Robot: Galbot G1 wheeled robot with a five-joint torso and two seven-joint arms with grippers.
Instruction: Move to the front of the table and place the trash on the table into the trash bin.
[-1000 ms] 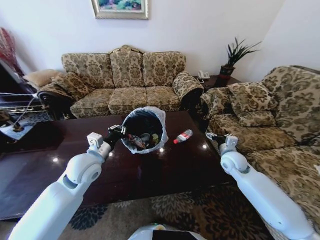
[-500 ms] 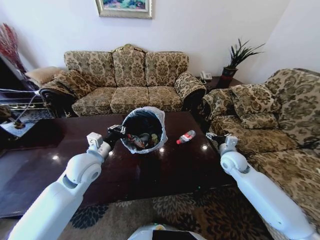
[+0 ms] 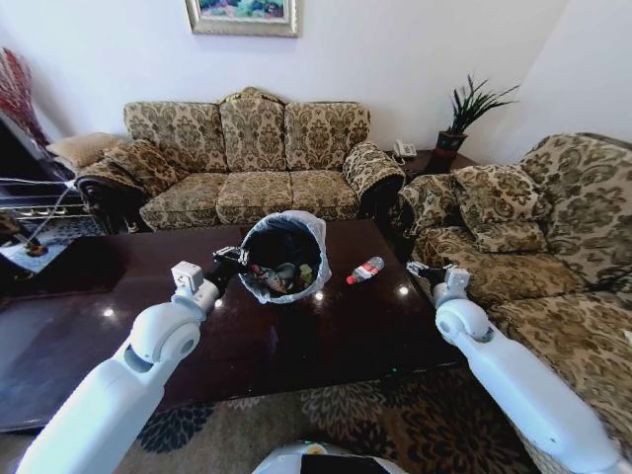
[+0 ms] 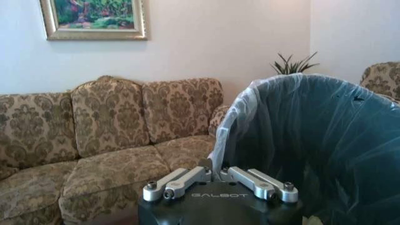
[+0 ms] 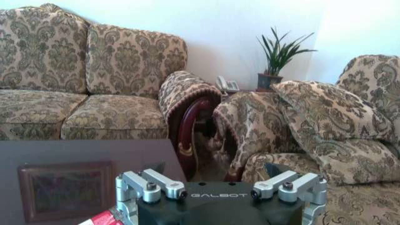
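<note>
The left gripper's (image 3: 234, 261) fingers (image 4: 201, 174) were clamped on the rim of the bin (image 3: 285, 255), holding it tilted toward the robot over the tabletop (image 3: 326, 336), its mouth showing scraps (image 3: 277, 276) inside. A bottle (image 3: 363, 270) lay on the tabletop just right of the bin, apart from it. The right gripper (image 3: 420, 270) hovered at the tabletop's right edge near the bottle, fingers (image 5: 138, 183) spread wide and empty.

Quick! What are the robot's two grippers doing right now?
Left gripper: shut on the trash bin, pinching its rim and holding it tipped over the table.
Right gripper: open, holding nothing, at the table's right edge.
</note>
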